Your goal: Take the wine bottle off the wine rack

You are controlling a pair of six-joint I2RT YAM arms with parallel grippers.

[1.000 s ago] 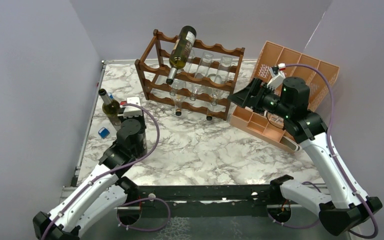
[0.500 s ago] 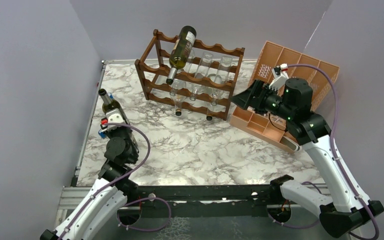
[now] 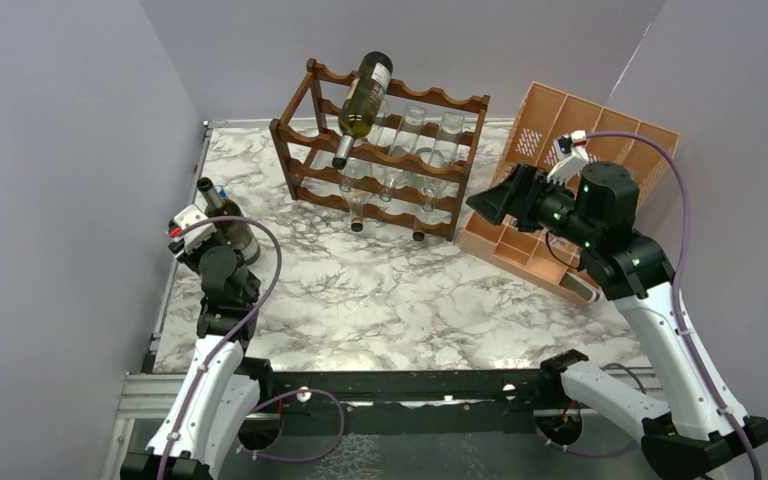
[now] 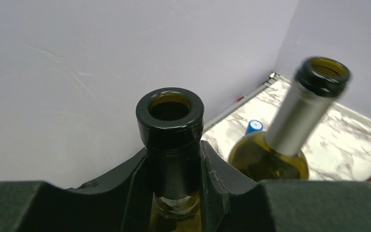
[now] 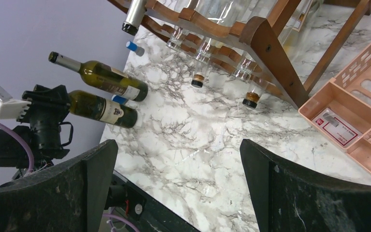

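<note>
Here, left tool (image 4: 173,157) clamps wine bottle (image 4: 170,113); glossy glass — round-lipped.

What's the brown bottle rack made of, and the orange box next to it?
The wine rack looks like dark stained wood, slightly glossy, with carved wavy rails and solid posts. The orange organiser looks like matte moulded plastic, with one even colour and thin lattice walls.

No lettering, brand or number is legible in any view. Right wrist view, 9 o'clock: the lower bottle (image 5: 101,110) carries a white label (image 5: 111,112) with a small dark emblem, its print too small to read. Just above it, the upper bottle (image 5: 101,77) bears a pale label (image 5: 126,90), also unreadable. At 3 o'clock, a white card (image 5: 337,124) with dark printed lines lies in an organiser (image 5: 367,67) compartment; the text cannot be made out.
</note>
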